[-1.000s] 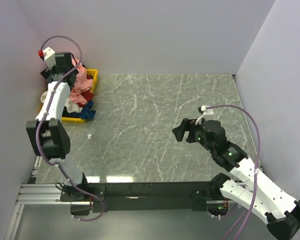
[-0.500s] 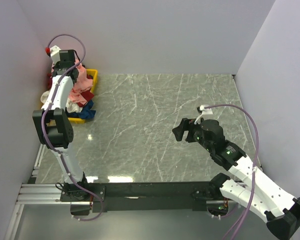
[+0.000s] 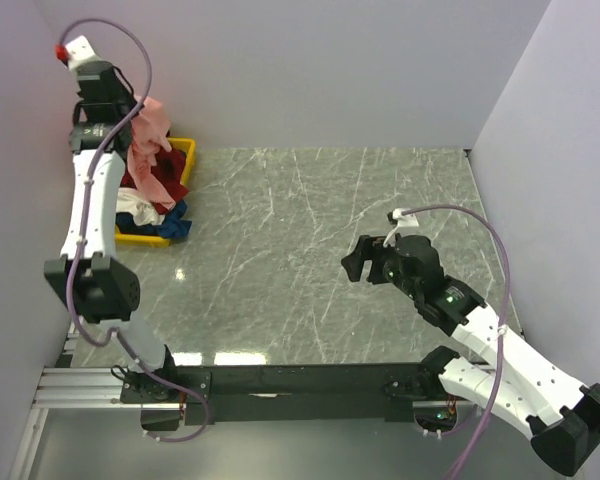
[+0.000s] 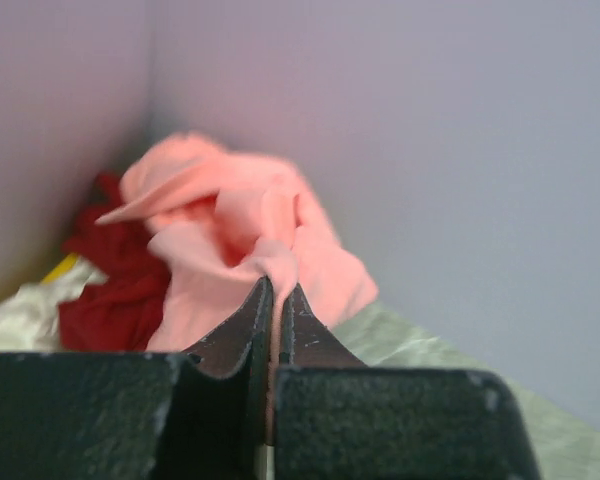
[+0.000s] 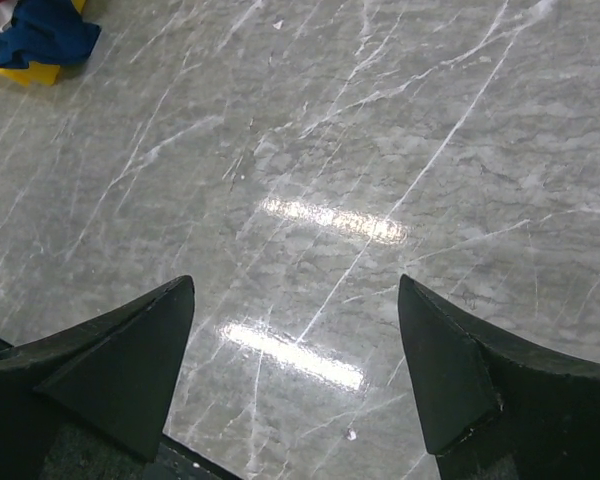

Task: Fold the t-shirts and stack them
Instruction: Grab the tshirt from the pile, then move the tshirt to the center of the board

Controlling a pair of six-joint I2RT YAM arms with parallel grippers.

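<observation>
Left gripper [image 4: 277, 292] holds pink t-shirt [image 4: 235, 215] over yellow tray [image 3: 188, 158] of shirts [image 3: 162, 186].

Table [image 3: 310, 230] lies open; tray [image 3: 187, 158] heaped with t-shirts [image 3: 152, 182] blocks its far-left corner.

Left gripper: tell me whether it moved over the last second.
Yes. The left gripper, shut on the pink shirt, went up-picture, away from the yellow tray.
</observation>
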